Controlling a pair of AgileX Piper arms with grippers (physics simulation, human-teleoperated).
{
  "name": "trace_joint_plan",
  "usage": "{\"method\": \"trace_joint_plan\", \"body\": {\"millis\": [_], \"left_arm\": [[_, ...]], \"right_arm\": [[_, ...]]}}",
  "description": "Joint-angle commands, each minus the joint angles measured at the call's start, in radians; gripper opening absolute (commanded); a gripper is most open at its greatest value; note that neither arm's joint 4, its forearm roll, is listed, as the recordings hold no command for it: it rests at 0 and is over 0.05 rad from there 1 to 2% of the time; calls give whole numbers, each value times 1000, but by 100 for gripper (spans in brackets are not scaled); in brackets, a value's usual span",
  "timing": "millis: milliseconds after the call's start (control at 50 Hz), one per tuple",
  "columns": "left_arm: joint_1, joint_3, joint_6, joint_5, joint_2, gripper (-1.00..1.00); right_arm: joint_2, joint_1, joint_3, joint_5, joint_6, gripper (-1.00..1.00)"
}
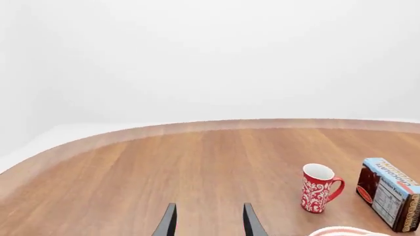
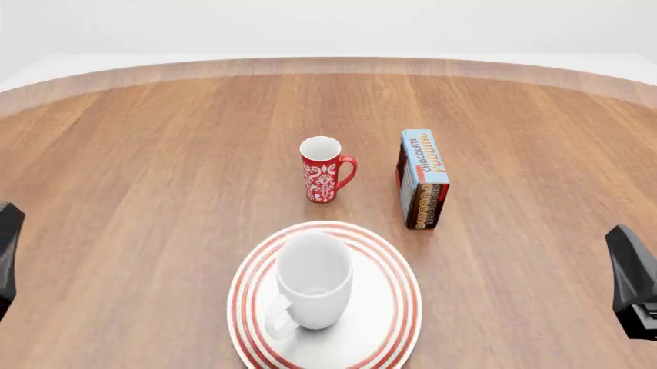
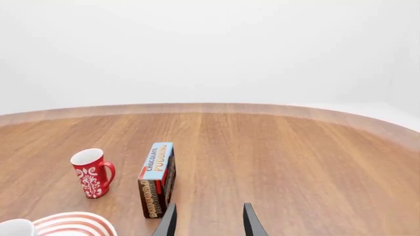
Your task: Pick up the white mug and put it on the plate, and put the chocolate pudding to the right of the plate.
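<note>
The white mug point(image 2: 313, 280) stands upright on the plate point(image 2: 402, 307), its handle toward the near left; in the right wrist view only its rim point(image 3: 15, 228) shows beside the plate point(image 3: 75, 222). Just beyond the plate's far right rim the chocolate pudding point(image 2: 423, 181) rests on the wood with its light blue face up, apart from the plate. It also shows in the wrist views point(image 1: 388, 194) point(image 3: 157, 179). My left gripper point(image 1: 209, 206) and right gripper point(image 3: 209, 206) are both open, hold nothing, and sit back at the table's near left and near right.
A red mug with white pattern point(image 2: 322, 171) stands behind the plate, left of the pudding. The round wooden table's far edge point(image 2: 328, 65) curves across the back. My arms' dark bodies sit at the left point(image 2: 6, 254) and right point(image 2: 631, 280) borders.
</note>
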Motion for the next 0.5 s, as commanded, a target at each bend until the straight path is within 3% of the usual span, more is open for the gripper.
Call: {"method": "trace_joint_plan", "body": {"millis": [20, 500], "left_arm": [[41, 90, -26, -77, -2, 100], [45, 111, -36, -109, -2, 100]], "right_arm": [[0, 0, 0, 0, -6, 100], [1, -7, 2, 5, -21, 100]]}}
